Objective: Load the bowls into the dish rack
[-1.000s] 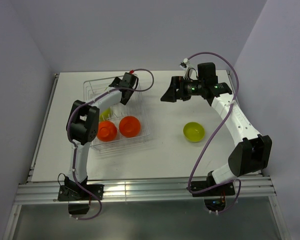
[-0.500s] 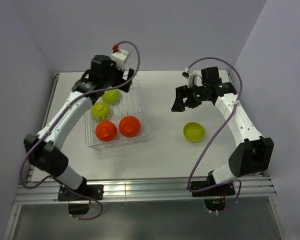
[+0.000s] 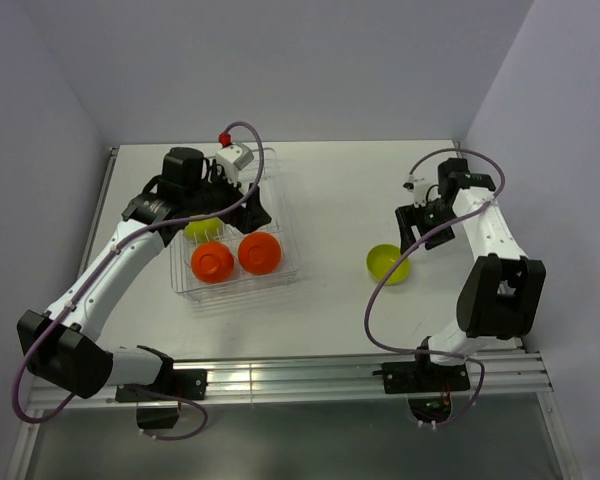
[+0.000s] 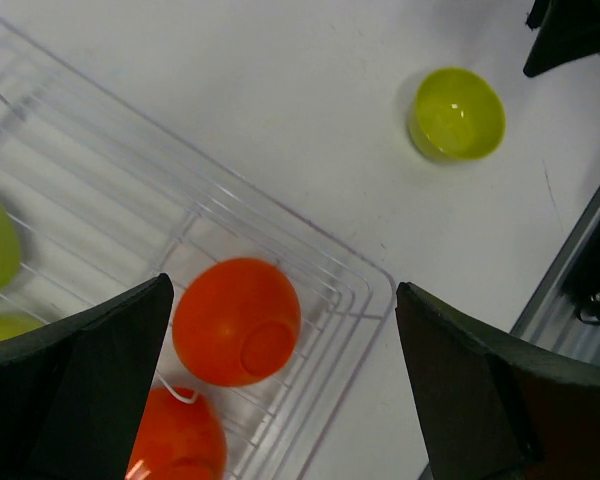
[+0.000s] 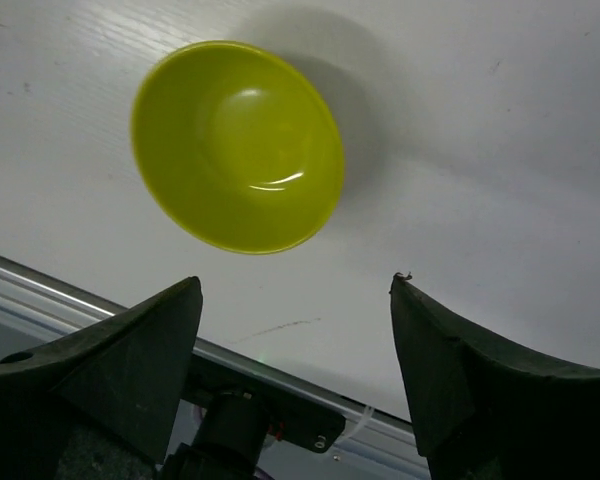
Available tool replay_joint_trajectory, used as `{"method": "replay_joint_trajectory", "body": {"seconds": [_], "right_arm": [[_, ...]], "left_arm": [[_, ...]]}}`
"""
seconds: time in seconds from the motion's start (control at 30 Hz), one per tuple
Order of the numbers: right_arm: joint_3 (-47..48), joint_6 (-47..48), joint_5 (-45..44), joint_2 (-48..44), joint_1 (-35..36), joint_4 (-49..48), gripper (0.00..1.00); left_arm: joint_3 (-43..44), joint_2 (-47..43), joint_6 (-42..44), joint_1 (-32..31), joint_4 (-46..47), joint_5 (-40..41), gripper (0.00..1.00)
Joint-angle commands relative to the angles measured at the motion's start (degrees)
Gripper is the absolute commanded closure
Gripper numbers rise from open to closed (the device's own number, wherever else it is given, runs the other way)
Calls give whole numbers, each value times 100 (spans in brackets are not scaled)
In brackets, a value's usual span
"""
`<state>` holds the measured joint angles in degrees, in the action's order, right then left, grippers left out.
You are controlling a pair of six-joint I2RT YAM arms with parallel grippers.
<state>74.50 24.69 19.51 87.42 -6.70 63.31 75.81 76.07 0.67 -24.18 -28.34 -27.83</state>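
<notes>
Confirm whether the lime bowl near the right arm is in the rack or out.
Out. The lime bowl sits mouth-up on the bare table, well apart from the dish rack.

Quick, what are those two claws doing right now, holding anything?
Left gripper: open, empty, above the dish rack.
Right gripper: open, empty, near the loose green bowl.

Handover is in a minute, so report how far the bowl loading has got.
Done: two orange bowls and at least one lime green bowl sit in the dish rack. In hand: nothing gripped; the right claw hangs open close by the loose green bowl, and the left claw is open above the rack. Left: that one bowl, upright on the table, to go into the rack.
</notes>
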Motion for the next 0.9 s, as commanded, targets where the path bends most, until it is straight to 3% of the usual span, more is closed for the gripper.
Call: {"method": "replay_joint_trajectory", "body": {"seconds": [0.0, 0.47, 0.7, 0.83, 0.87], "right_arm": [[-93, 89, -430, 274, -16, -257, 20], [-383, -412, -650, 1181, 81, -1162, 42], [-656, -552, -773, 1339, 309, -1532, 46], [-665, -667, -624, 1366, 318, -1576, 66], [-656, -684, -580, 1357, 318, -1576, 79]], "left_arm": [[-293, -453, -382, 28, 205, -293, 1], [-567, -594, -383, 72, 56, 50, 1], [-515, -453, -436, 80, 30, 463, 1], [-646, -523, -541, 116, 196, 147, 1], [-725, -584, -646, 116, 267, 112, 1]]}}
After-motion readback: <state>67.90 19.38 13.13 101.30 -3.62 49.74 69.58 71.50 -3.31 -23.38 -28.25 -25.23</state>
